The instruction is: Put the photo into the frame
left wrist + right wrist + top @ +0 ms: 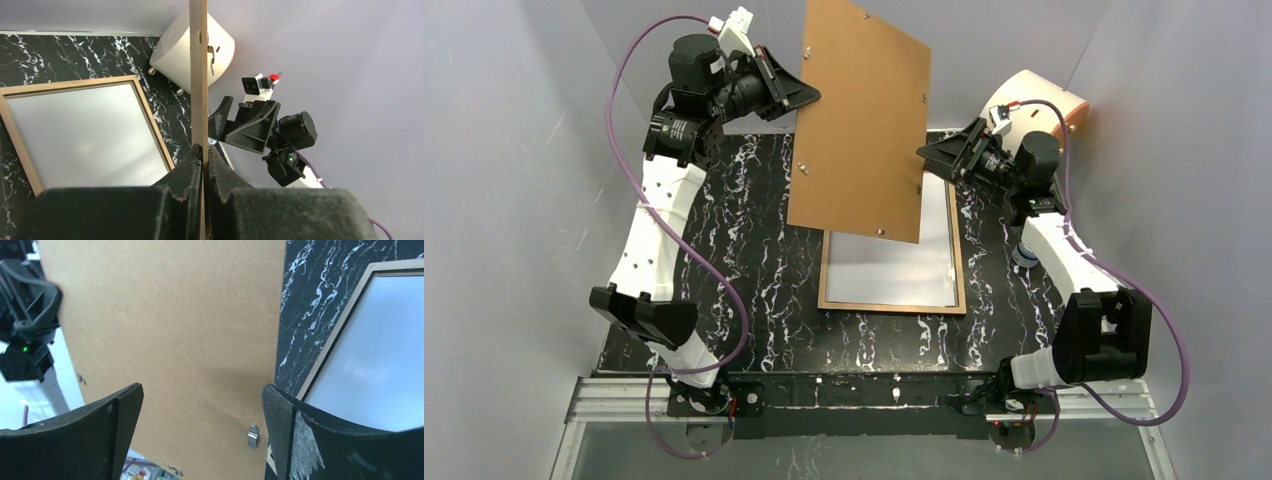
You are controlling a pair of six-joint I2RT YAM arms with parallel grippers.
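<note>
left gripper (204,149) pinches backing board (861,120); right gripper (201,390) spread; frame (892,308) (light wood) lies flat.

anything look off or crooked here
The backing board is off the frame, held tilted in the air, one edge pinched in the left gripper. The right gripper is open at its opposite edge. The frame lies flat on the table; no damage shows.

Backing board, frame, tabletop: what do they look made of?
Backing board: looks like matte brown fibreboard; even speckled face, thin raw edge, small metal clips. Frame: light wood or wood-look, narrow pale-brown rim; the centre reads flat white, material unclear. Table: black with white veining, marble-look, possibly a printed laminate.
</note>
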